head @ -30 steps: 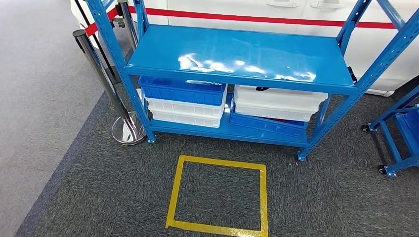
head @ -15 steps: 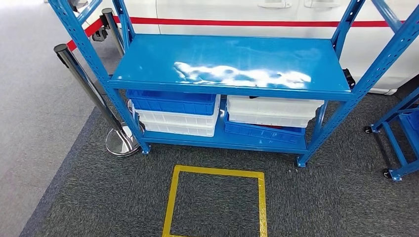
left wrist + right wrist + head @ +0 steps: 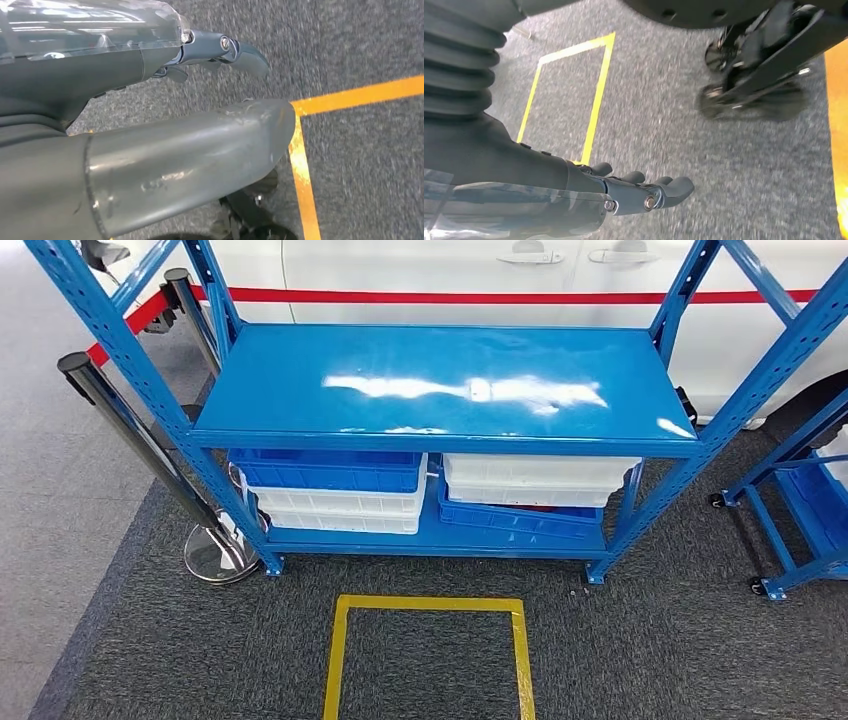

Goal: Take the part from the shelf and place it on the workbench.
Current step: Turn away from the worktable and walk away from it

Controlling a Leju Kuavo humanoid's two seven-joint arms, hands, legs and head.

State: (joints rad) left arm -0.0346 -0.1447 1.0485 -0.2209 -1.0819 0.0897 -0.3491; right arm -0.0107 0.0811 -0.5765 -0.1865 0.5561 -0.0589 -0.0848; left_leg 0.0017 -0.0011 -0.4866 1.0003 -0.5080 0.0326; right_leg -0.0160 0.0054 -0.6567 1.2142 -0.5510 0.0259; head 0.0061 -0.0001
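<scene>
The blue steel shelf [image 3: 440, 380] stands straight ahead in the head view, its upper deck bare and glossy. On its lower deck sit a blue bin [image 3: 325, 470] stacked on white bins [image 3: 340, 510] at the left, and a white bin [image 3: 535, 480] over a tilted blue bin [image 3: 520, 518] at the right. The upper deck hides what the bins hold. My left hand [image 3: 150, 70] hangs over the carpet, fingers [image 3: 235, 50] stretched out and holding nothing. My right hand [image 3: 624, 192] also hangs over the carpet, fingers extended, nothing in it.
A yellow taped square [image 3: 425, 660] marks the dark carpet in front of the shelf. A chrome stanchion [image 3: 215, 550] with a red belt stands at the shelf's left corner. A blue wheeled cart [image 3: 800, 510] is at the right. A white car [image 3: 450, 270] is behind.
The whole head picture has shifted: the camera has moved, so the shelf sits lower and larger in view and the yellow square has slid toward the bottom edge. The things themselves have not moved.
</scene>
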